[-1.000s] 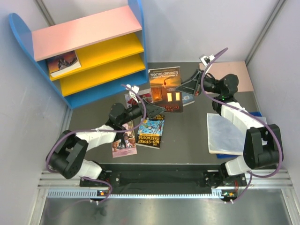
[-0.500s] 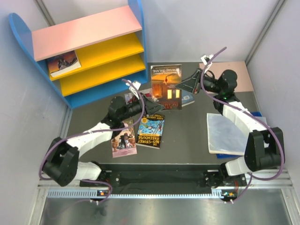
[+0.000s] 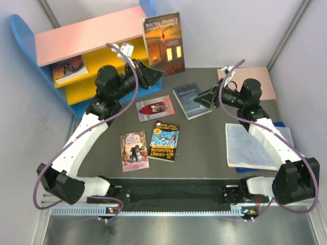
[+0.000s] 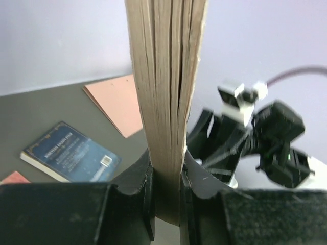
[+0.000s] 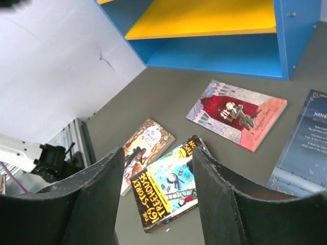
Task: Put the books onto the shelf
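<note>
The left jaws are closed on the lower corner of the dark orange-brown book. It stands upright in the air at the upper middle of the top view, and there it overlaps the right blue panel of the shelf. In the left wrist view its page block is pinched tightly between both jaws. The right jaws stand wide apart and hold nothing, near the navy blue book on the surface.

We judge this paperback to be light but floppy. Held by one corner it can bend or swing, and the smooth cover may slip; a hold near the spine seems safer. The red-white book, the blue-yellow cartoon book and the pink-purple book lie flat, so each one needs lifting at an edge.

The openings above the yellow boards are low. One book already lies at the left end of the upper board, and to its right there is room. The blue panel edge is close to the held book.
</note>
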